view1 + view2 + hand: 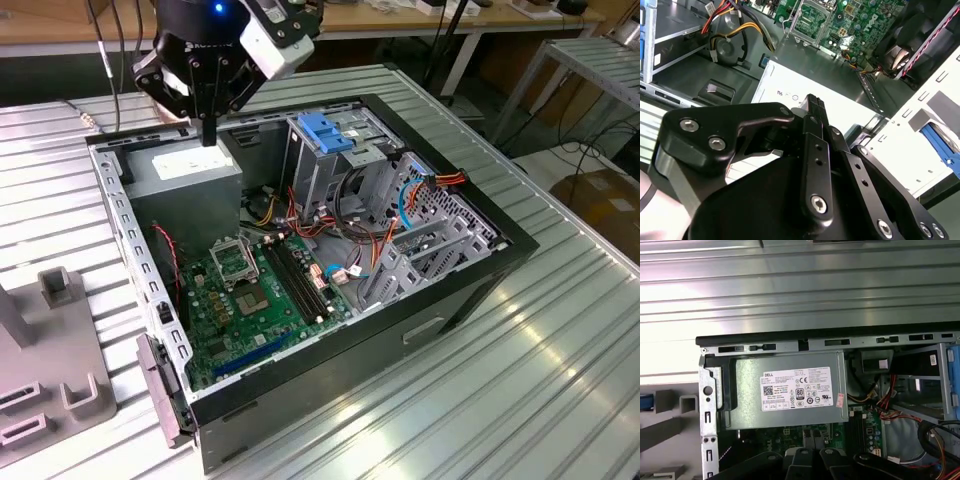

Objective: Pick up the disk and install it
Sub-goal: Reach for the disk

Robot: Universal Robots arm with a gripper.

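My gripper (208, 132) hangs over the far left corner of the open computer case (480, 262), just above the grey power supply (190, 172). Its black fingers (813, 116) are shut together with nothing between them. In the second wrist view, a strip of blue rail with grey metal beside it, which looks like the disk (941, 146), lies in a pale holder outside the case wall. A small blue edge (644, 402) shows next to grey fixture blocks in the first wrist view. The tall grey drive cage (318, 178) carries a blue latch (325, 131).
The case lies on a ribbed metal table (520, 380). Inside are the green motherboard (255, 295), red and orange cables (400, 215) and a perforated bracket (440, 225). A grey fixture (55, 370) stands at the exterior view's left. Benches and cables run behind.
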